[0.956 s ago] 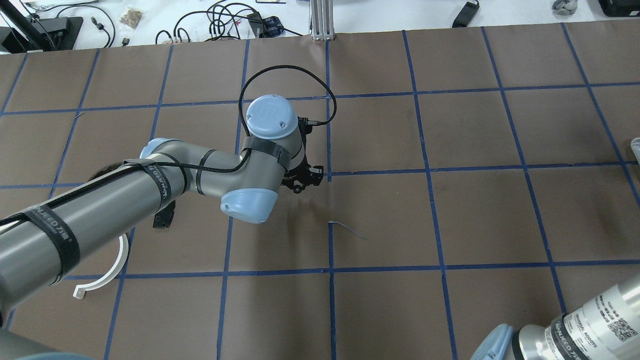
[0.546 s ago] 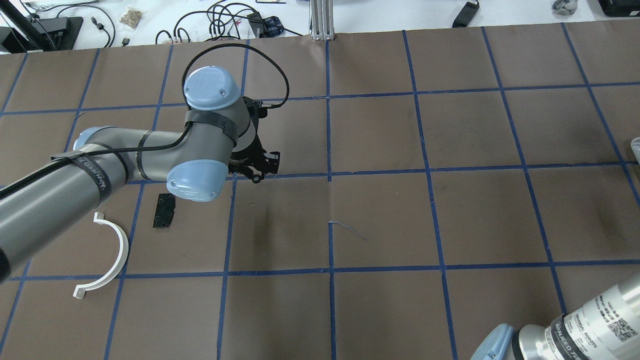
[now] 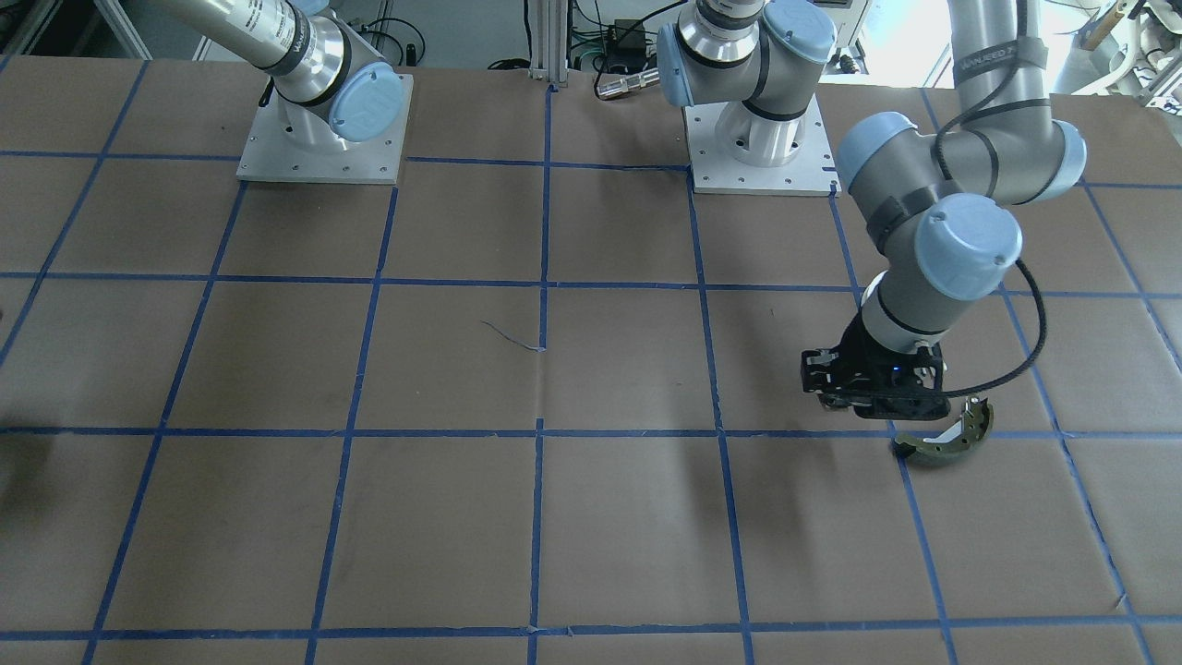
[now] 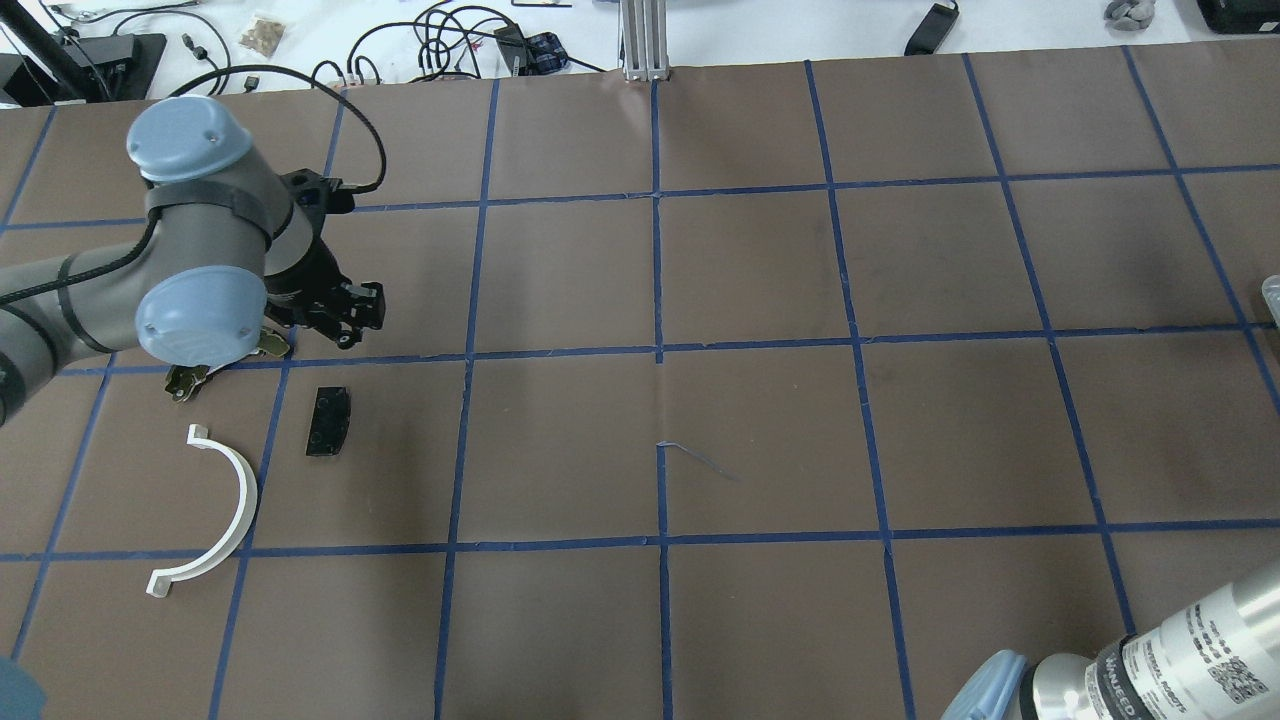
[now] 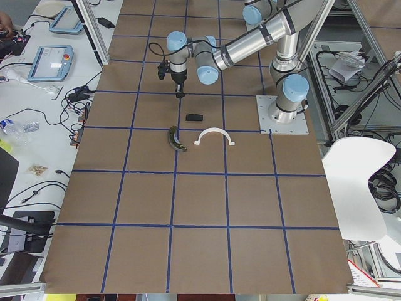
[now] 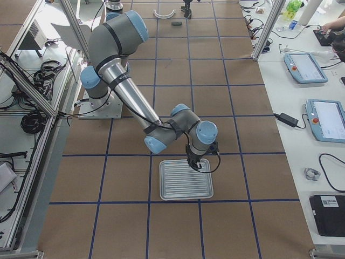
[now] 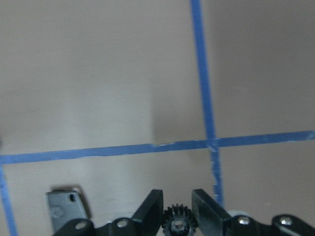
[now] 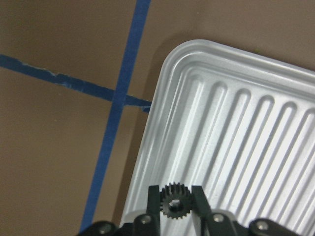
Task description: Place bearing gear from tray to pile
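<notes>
My left gripper [image 4: 345, 320] is shut on a small black bearing gear [image 7: 177, 223] and hangs just above the table at the pile. The pile holds a white half-ring [image 4: 225, 505], a black pad [image 4: 328, 422] and an olive-green brake shoe [image 3: 951, 439], which lies right beside the gripper; the pad's metal end [image 7: 66, 209] shows in the left wrist view. My right gripper [image 8: 172, 194] is shut on a second black gear [image 8: 172, 202] over the near corner of the ribbed metal tray [image 8: 236, 128]. The tray [image 6: 178, 189] lies at the table's far right end.
The table is brown paper with a blue tape grid [image 4: 660, 350]. Cables and boxes [image 4: 450, 40] lie beyond its far edge. The two arm bases [image 3: 757, 139] stand at the robot side. Operator desks with tablets [image 6: 312, 70] stand along one side.
My left arm has swept left from the table's middle to the pile, carrying its gear. The half-ring and black pad came out from under the arm. The right arm barely moved.
</notes>
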### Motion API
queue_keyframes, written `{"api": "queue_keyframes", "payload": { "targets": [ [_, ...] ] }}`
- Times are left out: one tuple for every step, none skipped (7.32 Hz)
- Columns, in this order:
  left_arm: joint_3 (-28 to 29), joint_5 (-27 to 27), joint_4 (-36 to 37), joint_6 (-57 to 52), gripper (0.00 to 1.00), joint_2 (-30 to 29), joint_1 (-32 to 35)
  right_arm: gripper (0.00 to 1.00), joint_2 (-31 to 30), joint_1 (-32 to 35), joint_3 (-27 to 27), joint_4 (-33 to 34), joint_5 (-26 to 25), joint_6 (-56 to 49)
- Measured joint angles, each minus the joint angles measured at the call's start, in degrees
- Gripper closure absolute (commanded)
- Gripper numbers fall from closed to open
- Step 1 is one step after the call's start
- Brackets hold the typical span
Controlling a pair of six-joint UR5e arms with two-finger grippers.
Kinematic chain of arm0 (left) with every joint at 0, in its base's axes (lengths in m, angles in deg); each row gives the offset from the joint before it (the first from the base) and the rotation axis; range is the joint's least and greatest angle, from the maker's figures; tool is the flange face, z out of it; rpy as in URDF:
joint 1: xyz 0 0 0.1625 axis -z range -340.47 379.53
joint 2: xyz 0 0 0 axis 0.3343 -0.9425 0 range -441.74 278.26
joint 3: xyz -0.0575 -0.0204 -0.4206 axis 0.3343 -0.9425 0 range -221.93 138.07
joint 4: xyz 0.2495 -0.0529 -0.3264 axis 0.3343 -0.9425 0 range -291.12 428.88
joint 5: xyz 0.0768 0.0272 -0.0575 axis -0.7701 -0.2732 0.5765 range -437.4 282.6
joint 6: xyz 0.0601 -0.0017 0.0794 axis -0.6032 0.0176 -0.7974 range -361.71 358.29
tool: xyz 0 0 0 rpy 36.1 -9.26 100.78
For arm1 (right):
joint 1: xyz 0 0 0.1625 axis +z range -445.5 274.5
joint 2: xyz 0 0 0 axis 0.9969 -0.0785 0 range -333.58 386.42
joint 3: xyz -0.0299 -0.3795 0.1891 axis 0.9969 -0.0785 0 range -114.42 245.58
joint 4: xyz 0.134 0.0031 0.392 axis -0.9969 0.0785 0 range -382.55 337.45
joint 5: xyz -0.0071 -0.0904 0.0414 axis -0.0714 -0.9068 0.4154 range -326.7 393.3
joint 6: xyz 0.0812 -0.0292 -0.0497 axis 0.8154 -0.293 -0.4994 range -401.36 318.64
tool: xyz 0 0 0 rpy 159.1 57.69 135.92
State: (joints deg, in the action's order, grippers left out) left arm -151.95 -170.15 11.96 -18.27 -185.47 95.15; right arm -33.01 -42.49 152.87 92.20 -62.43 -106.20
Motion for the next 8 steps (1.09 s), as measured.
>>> {"api": "queue_keyframes", "payload": {
  "targets": [
    [-0.5, -0.1, 0.3, -4.1, 1.0, -0.7, -3.8, 0.94, -3.1, 2.6, 1.1, -1.4, -0.5, 2.8],
    [-0.9, -0.2, 0.6, -6.6, 1.0, -1.1, -5.8, 0.94, -6.9, 6.2, 3.0, -2.4, -1.4, 6.9],
    [-1.7, -0.2, 1.0, -7.8, 1.0, -1.4, -6.7, 0.94, -11.0, 10.6, 6.0, -3.5, -1.9, 13.3],
    [-2.9, 0.0, 2.1, -8.4, 1.0, -1.6, -7.0, 0.94, -14.6, 16.1, 10.0, -4.0, -2.0, 22.0],
    [-3.7, 0.2, 3.7, -8.6, 1.0, -2.1, -7.2, 0.95, -16.9, 22.4, 13.5, -3.7, -1.8, 31.7],
    [-4.1, 0.3, 4.8, -8.7, 1.0, -2.9, -7.3, 0.95, -17.7, 29.2, 15.8, -2.6, -1.6, 39.6],
    [-4.0, 0.2, 5.3, -8.7, 1.0, -3.8, -7.3, 0.95, -18.0, 35.8, 17.1, -1.3, -1.5, 47.2],
    [-4.0, 0.0, 5.5, -8.6, 0.87, -4.5, -7.3, 0.95, -18.1, 42.3, 17.8, -1.0, -1.4, 57.2]
  ]
}}
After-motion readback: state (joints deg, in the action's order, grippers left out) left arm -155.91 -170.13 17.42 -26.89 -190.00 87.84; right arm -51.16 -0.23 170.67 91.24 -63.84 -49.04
